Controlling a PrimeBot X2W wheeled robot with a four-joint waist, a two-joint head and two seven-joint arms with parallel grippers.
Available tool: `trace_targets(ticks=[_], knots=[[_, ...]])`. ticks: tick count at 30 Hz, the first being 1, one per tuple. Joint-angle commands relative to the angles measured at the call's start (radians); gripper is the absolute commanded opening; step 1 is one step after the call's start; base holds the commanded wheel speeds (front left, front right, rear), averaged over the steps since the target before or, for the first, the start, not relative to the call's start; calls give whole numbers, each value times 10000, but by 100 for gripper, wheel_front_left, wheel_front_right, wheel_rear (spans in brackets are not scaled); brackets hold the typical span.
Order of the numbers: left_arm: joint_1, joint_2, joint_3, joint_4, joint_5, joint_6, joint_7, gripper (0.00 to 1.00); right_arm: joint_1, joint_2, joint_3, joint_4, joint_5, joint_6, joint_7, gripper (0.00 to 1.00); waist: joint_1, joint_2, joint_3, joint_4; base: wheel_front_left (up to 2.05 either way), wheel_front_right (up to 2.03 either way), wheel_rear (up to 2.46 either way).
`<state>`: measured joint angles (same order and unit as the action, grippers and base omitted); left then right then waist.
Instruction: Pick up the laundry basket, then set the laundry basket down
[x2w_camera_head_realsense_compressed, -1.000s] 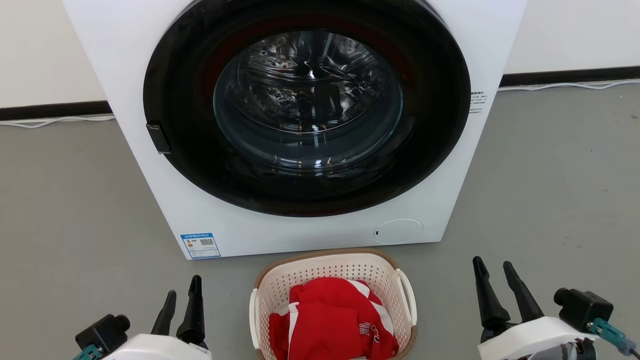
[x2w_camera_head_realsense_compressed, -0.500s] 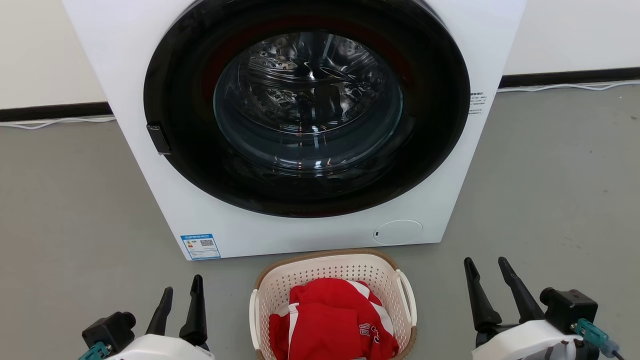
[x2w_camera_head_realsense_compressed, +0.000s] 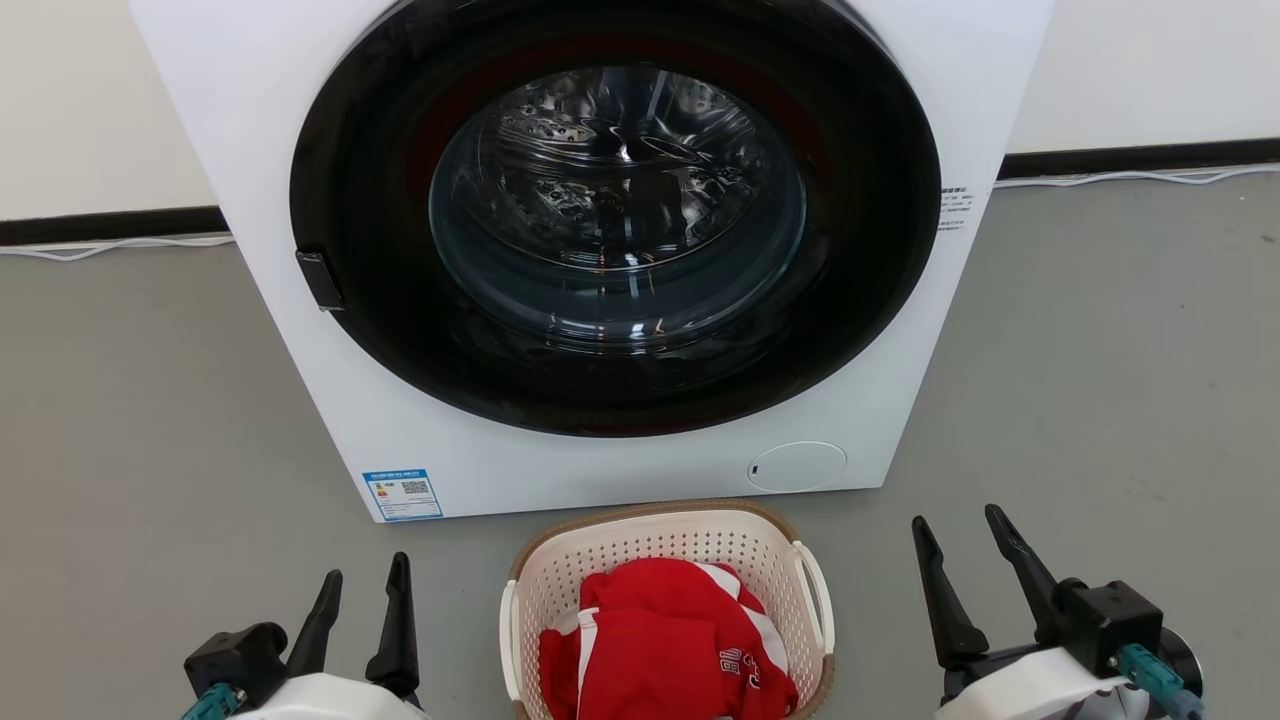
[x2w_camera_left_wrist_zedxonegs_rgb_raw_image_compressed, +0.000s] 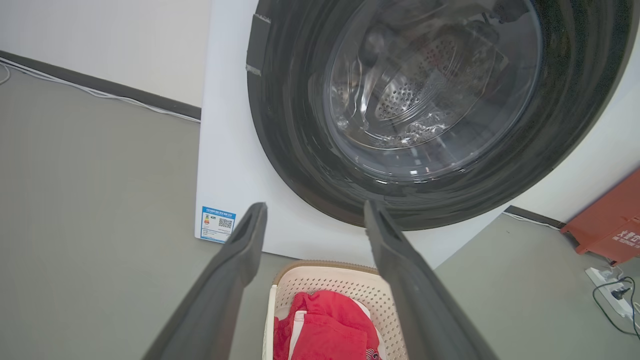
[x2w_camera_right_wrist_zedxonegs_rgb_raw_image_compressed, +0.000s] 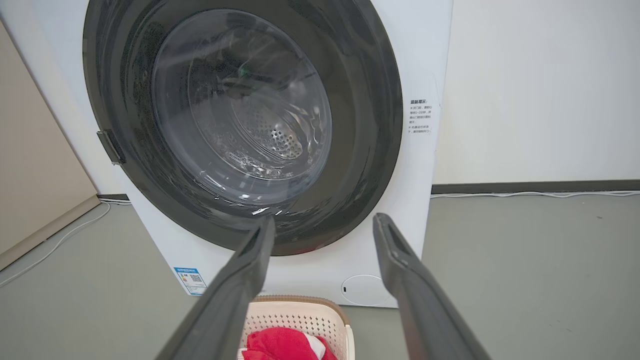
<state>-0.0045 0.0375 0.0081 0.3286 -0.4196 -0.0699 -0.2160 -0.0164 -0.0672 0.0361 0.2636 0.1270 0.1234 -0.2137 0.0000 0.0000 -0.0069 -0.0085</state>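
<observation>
The cream perforated laundry basket (x2w_camera_head_realsense_compressed: 650, 545) with its brown rim stands on the grey floor just in front of the washing machine, holding red clothes (x2w_camera_head_realsense_compressed: 665, 640). My left gripper (x2w_camera_head_realsense_compressed: 365, 580) is open, left of the basket and apart from it. On the basket's right, my right gripper (x2w_camera_head_realsense_compressed: 955, 528) hangs open, clear of the right loop handle (x2w_camera_head_realsense_compressed: 815, 595). The left wrist view looks over the basket (x2w_camera_left_wrist_zedxonegs_rgb_raw_image_compressed: 327, 277) between my open fingers (x2w_camera_left_wrist_zedxonegs_rgb_raw_image_compressed: 235, 265). In the right wrist view the basket (x2w_camera_right_wrist_zedxonegs_rgb_raw_image_compressed: 300, 312) sits low between my fingers (x2w_camera_right_wrist_zedxonegs_rgb_raw_image_compressed: 400, 265).
A large white washing machine (x2w_camera_head_realsense_compressed: 300, 330) with a shut dark round door (x2w_camera_head_realsense_compressed: 615, 220) rises right behind the basket. White cables (x2w_camera_head_realsense_compressed: 110, 243) run along the wall's base. A red box (x2w_camera_left_wrist_zedxonegs_rgb_raw_image_compressed: 607, 225) and a power strip (x2w_camera_left_wrist_zedxonegs_rgb_raw_image_compressed: 607, 295) lie on the floor off to the machine's right side.
The right gripper has drifted inward toward the basket; it has also risen a little in the head view and turned. The basket has not moved.
</observation>
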Motion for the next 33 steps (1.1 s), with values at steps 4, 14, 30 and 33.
trace_targets(ticks=[4,14,30,33], knots=[[-452,119,239,-193,633,115,-265,100,-129,-108,300,-352,-769,69,-291,100,0,0,7,11,0,0,0],[-452,127,240,-179,1320,147,-458,100,-132,-101,388,-363,-1601,73,-481,100,0,0,27,-37,0,0,0],[-570,127,119,-71,1222,145,-458,100,-177,-40,272,-207,-1392,73,-481,100,0,0,151,-4,0,0,0],[-682,127,47,8,1158,146,-458,100,-287,21,173,72,-1275,73,-481,100,0,0,313,37,0,0,0]])
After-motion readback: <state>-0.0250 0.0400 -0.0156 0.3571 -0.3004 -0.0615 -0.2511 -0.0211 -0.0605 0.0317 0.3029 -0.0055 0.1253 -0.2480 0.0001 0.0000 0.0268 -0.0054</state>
